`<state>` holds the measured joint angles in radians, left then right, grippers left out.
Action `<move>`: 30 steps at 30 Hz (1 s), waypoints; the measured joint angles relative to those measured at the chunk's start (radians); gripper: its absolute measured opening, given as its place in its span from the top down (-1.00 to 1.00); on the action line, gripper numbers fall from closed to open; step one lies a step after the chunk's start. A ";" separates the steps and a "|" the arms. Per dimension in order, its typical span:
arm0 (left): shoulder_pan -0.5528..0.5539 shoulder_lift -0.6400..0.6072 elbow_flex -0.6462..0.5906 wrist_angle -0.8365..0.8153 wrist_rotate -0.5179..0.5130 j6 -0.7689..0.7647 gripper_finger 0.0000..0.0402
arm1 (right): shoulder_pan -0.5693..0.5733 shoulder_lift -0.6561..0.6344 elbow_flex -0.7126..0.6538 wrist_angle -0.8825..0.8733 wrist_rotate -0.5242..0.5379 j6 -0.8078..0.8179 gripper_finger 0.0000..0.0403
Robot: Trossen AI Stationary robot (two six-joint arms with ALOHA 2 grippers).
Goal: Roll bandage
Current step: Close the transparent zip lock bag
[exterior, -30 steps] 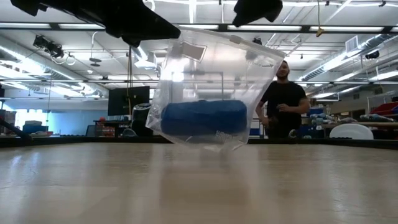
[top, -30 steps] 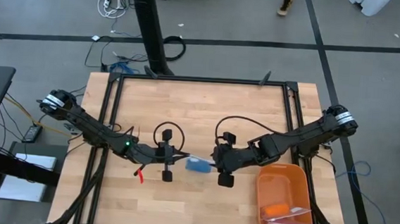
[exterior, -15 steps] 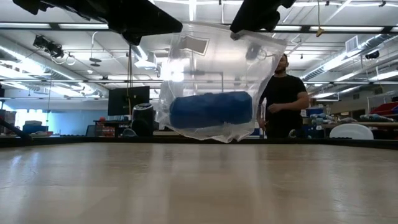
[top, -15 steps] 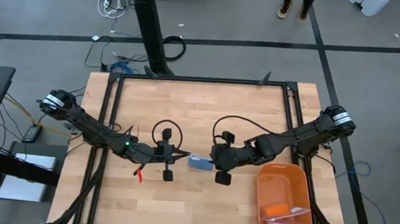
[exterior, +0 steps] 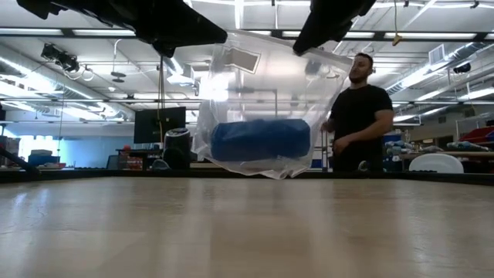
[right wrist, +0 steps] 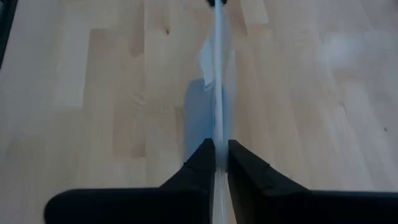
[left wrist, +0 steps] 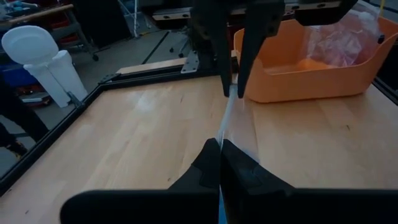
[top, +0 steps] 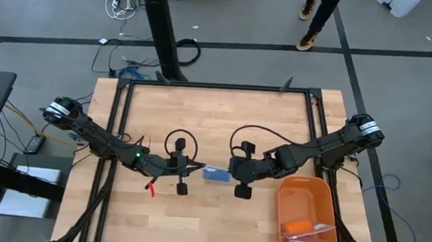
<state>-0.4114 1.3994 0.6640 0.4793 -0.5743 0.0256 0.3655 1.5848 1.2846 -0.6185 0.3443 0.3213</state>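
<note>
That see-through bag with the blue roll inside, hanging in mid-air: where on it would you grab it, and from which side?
Probably by its flat top edge, one end from each side, as the left gripper and right gripper do now, jaws shut on it. The clear bag hangs off the table with the bandage weighing down its bottom. The thin top film is all the narrow jaws can pinch.

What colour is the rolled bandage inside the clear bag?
Bright blue: the bandage lies rolled inside the plastic bag, clearest in the low view.
</note>
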 joint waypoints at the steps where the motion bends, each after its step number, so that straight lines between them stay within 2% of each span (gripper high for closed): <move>1: 0.000 0.000 0.000 0.000 0.000 0.000 0.99 | 0.001 0.000 0.000 -0.007 0.000 0.000 0.87; 5: 0.000 0.000 0.000 -0.001 0.000 0.000 0.99 | 0.005 0.000 0.000 -0.023 0.000 0.014 0.93; 11: 0.000 0.000 0.000 -0.003 -0.007 0.000 0.99 | 0.008 0.000 0.001 -0.079 -0.037 0.053 0.86; 30: -0.001 0.000 0.000 0.000 -0.006 0.000 0.99 | 0.047 -0.003 0.001 -0.191 -0.049 0.139 0.88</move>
<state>-0.4122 1.3998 0.6643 0.4797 -0.5808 0.0254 0.4127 1.5822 1.2856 -0.8095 0.2951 0.4602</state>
